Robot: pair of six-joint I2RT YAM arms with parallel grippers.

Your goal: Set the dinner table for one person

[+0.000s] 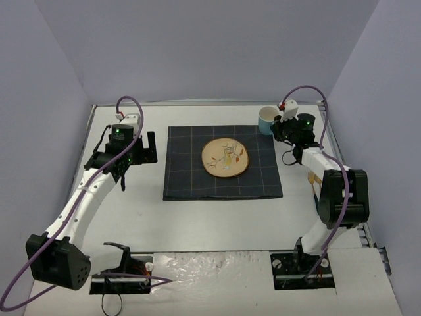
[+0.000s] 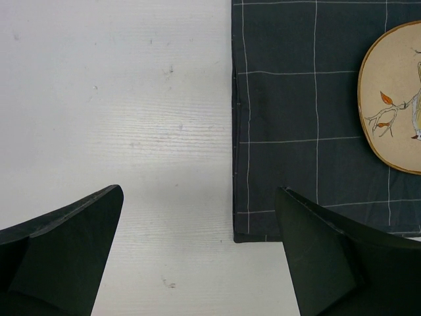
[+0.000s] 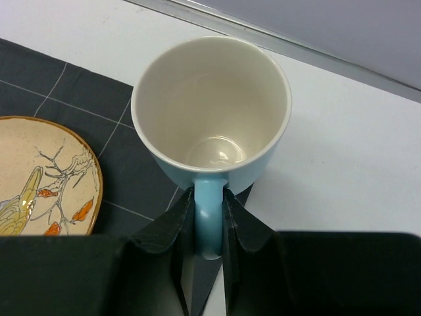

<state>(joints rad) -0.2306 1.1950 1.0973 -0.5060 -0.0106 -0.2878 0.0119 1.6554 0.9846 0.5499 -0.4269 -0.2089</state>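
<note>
Right now the step is placing the mug. The right gripper is clamped on its handle, jaws nearly closed, w/ the cup upright over the far right corner of the mat, near the plate. Can't tell if it's touching down. The left gripper hangs wide open, empty, over the dinner table left of the mat. Next, probably: lower the mug, let go, back off w/o tipping it.

White table, thin metal rim. Directly on it: one dark grid-checked mat, flat, just right of the left gripper, its far corner under the right gripper.
</note>
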